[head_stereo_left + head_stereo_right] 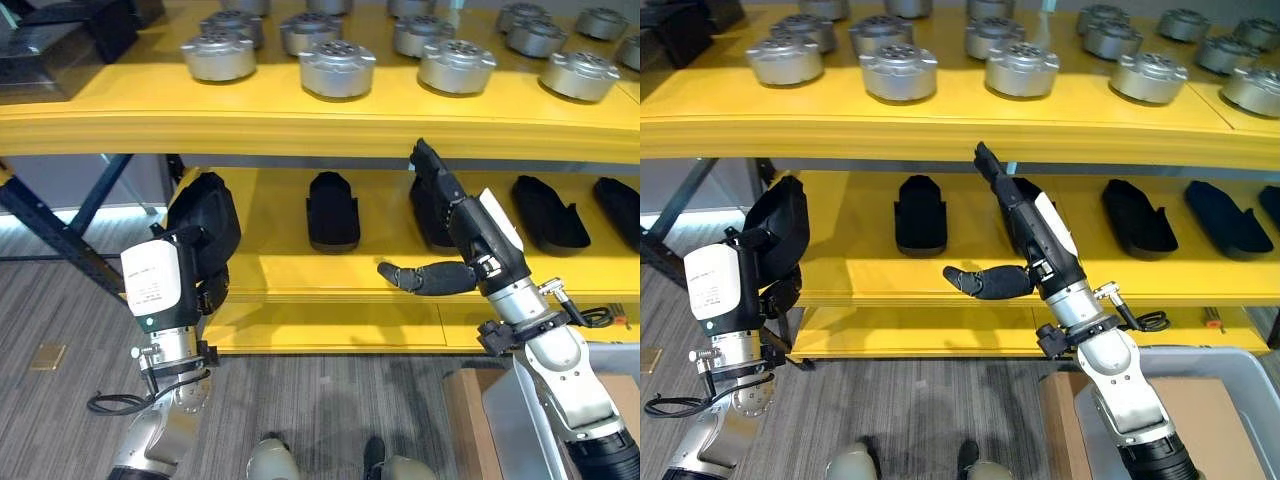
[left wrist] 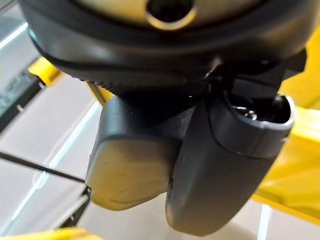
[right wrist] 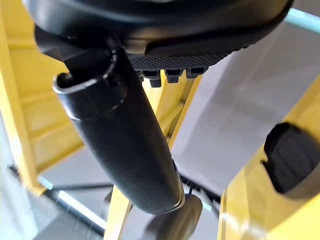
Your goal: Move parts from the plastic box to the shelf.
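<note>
Yellow shelf [image 1: 300, 125], three tiers. Upper tier: rows of round silver metal parts [image 1: 337, 68]. Middle tier: black shoe-shaped parts [image 1: 333, 210] spaced in a row, long axes running front to back.

Grey plastic box [image 1: 1240, 390] at lower right beside the right arm, a brown cardboard piece [image 1: 1200, 420] in or against it; no parts visible inside from here.

Left robot hand [image 1: 205, 225] raised at the left end of the middle tier, fingers curled around a black part [image 2: 210, 165] (same sort as those already on the shelf). Open shelf surface lies just ahead and to its right, before the first black part in the row.

Right robot hand [image 1: 450, 215] is held up before the middle tier, fingers straight, thumb out, holding nothing. It is the nearer hand to the box, which lies below and behind it.

Judgement: left hand is about to set its part down, long axis front to back like the rest.
</note>
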Controlling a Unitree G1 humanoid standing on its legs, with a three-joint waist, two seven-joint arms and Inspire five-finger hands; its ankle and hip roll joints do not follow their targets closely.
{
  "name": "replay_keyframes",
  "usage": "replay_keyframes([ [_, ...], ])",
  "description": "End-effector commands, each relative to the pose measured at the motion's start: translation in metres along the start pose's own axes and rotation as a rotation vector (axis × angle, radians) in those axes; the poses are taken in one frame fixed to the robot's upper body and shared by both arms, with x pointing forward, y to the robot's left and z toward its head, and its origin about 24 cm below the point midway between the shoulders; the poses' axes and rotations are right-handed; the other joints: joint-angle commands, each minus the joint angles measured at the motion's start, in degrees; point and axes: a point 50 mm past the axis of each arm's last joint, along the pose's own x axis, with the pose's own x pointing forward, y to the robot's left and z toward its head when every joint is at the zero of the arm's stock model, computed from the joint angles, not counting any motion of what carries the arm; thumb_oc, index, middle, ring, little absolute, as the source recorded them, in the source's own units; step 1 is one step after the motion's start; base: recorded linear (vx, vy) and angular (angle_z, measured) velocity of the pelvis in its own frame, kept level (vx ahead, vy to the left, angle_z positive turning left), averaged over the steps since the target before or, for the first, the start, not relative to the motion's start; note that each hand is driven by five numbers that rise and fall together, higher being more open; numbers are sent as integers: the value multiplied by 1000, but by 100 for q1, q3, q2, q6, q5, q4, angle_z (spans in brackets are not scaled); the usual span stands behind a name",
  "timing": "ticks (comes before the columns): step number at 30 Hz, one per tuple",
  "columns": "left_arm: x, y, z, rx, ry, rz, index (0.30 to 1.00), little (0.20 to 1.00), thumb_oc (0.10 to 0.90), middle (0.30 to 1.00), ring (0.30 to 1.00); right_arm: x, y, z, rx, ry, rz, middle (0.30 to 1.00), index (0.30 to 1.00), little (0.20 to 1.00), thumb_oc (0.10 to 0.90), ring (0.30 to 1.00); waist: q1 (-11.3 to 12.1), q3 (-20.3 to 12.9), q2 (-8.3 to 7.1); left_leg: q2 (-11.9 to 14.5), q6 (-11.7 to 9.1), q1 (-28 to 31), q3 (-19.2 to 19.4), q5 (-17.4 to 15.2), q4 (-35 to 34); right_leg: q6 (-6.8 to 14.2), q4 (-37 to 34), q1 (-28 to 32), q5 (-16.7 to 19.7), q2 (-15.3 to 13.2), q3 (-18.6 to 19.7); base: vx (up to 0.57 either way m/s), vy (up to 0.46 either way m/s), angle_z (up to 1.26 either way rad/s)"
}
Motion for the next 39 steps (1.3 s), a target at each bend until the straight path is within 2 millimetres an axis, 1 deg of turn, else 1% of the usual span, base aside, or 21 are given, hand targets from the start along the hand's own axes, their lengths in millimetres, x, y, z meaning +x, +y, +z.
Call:
replay_keyframes([
  [1,31,49,19,-7,-137,305,300,300,400,300,300,6,-14,48,-32,-273,-42,1000,1000,1000,900,1000,-102,-231,5,-206,20,651,222,368,44,682,-249,900,-362,-726,41,81,218,-49],
  [2,30,49,17,15,-146,307,300,300,400,300,300,0,-16,49,-25,-269,-51,1000,1000,1000,900,1000,-158,-257,12,-279,25,783,322,256,-18,742,-223,848,-346,-797,22,85,225,-49],
  [4,28,50,15,41,-165,304,300,300,400,300,300,-8,-18,49,-15,-276,-64,1000,1000,1000,900,1000,-182,-270,7,-449,34,961,329,116,-125,886,-250,734,-249,-901,98,63,141,-32],
  [8,31,55,18,54,-207,311,300,300,400,300,300,-10,-20,53,-15,-291,-98,1000,1000,1000,900,1000,-95,-238,-15,-606,53,942,267,30,-127,960,-374,675,-150,-951,106,-10,2,-10],
  [10,35,60,23,62,-256,315,300,300,400,300,300,-8,-18,57,-22,-312,-127,1000,1000,1000,900,1000,6,-195,-60,-686,88,844,197,-32,-65,1002,-503,682,-98,-961,126,-22,-103,30],
  [15,37,60,28,70,-293,305,300,300,400,300,300,-6,-16,59,-16,-330,-133,1000,1000,1000,900,1000,110,-167,-128,-704,108,667,110,-65,81,986,-591,753,-114,-914,142,10,-88,24],
  [19,40,63,28,84,-293,328,300,300,400,300,300,-4,-16,57,-1,-328,-161,1000,1000,1000,900,1000,177,-126,-156,-656,86,493,44,-47,211,961,-595,780,-158,-868,136,6,-79,4],
  [24,42,69,22,125,-265,361,300,300,400,300,300,-5,-15,55,2,-329,-187,1000,1000,1000,900,1000,216,-55,-161,-663,85,276,-72,-42,368,932,-483,733,-268,-810,175,-3,-59,-6],
  [28,43,68,24,144,-292,359,300,300,400,300,300,-3,-13,56,-1,-348,-201,1000,1000,1000,900,1000,244,53,-167,-674,72,52,-172,-40,539,891,-305,597,-379,-760,176,-59,-67,2],
  [32,48,68,28,144,-315,380,300,300,400,300,300,2,-10,58,4,-366,-175,1000,1000,1000,900,1000,246,154,-148,-664,61,-55,-207,-37,618,872,-218,496,-416,-741,178,-68,-31,-3],
  [34,52,67,32,152,-329,390,300,300,400,300,300,6,-8,59,60,-372,-135,1000,1000,1000,900,1000,221,211,-124,-671,63,-96,-222,-21,646,848,-154,424,-438,-718,212,-50,-4,-6],
  [39,61,62,37,166,-342,407,300,300,400,300,300,16,-5,52,409,-346,-26,1000,1000,1000,900,1000,190,318,-96,-649,49,-214,-283,-9,781,801,33,273,-508,-689,243,-31,-17,-4],
])
